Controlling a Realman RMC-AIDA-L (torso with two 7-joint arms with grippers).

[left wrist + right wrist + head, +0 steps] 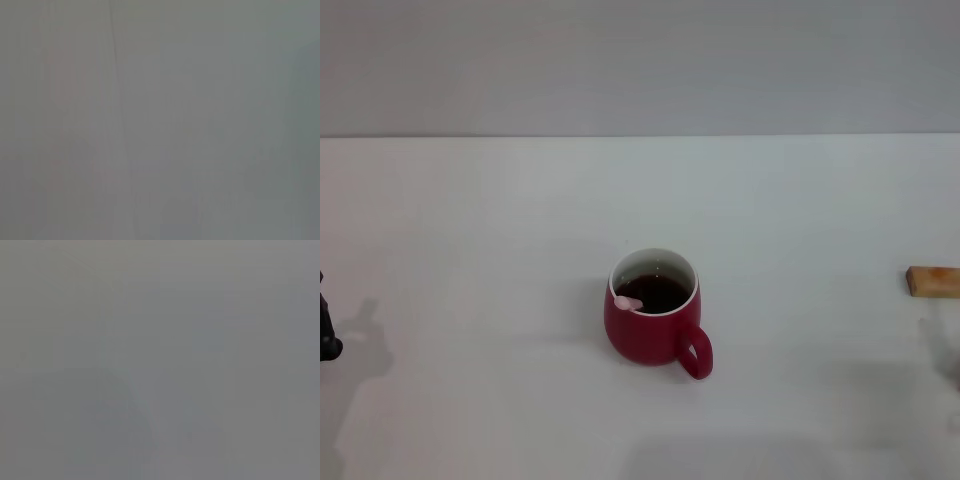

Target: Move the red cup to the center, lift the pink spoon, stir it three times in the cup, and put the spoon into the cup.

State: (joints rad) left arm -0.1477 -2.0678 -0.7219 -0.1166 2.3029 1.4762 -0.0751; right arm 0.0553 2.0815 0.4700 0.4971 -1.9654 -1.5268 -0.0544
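No fingers touch one red cup (650, 325) holding one pink spoon (628, 303).

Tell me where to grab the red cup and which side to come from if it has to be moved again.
Probably by the loop handle of the red cup. It sticks out clear of the body toward the robot and to its right, so the right arm's end effector could close across it from the near right. I would avoid the rim: the pink spoon leans on it and dark liquid fills the cup.
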